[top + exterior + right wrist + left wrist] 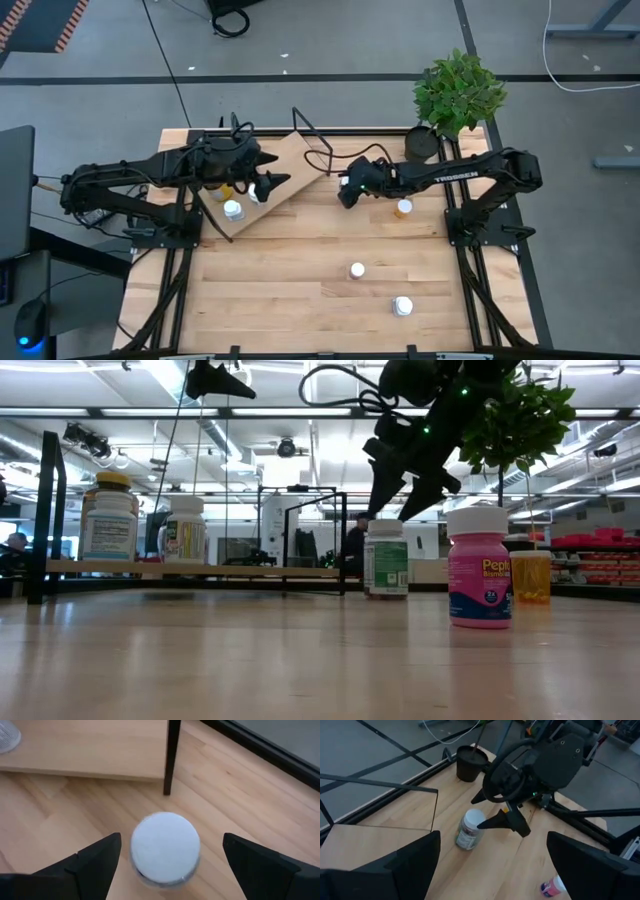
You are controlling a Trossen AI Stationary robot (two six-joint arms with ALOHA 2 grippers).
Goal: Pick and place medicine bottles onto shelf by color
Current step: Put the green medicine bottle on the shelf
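Note:
A white-capped bottle with a green label [386, 557] stands upright on the table just off the shelf's corner leg [170, 755]. My right gripper [345, 190] hangs open right above that bottle's cap [165, 845], one finger on either side and the tips just over the cap [472, 817]. My left gripper [272, 185] is open and raised over the light-wood shelf [290, 160]. On the shelf stand a yellow-capped bottle [108, 515] and two white-capped ones [185, 530]. A pink bottle [480, 565] and an orange one [403, 207] stand on the table.
One more white-capped bottle stands toward the near edge. A potted plant in a black pot [422, 143] sits at the far right corner. Both arm bases flank the slatted tabletop [280, 300], which has bare wood across the near left.

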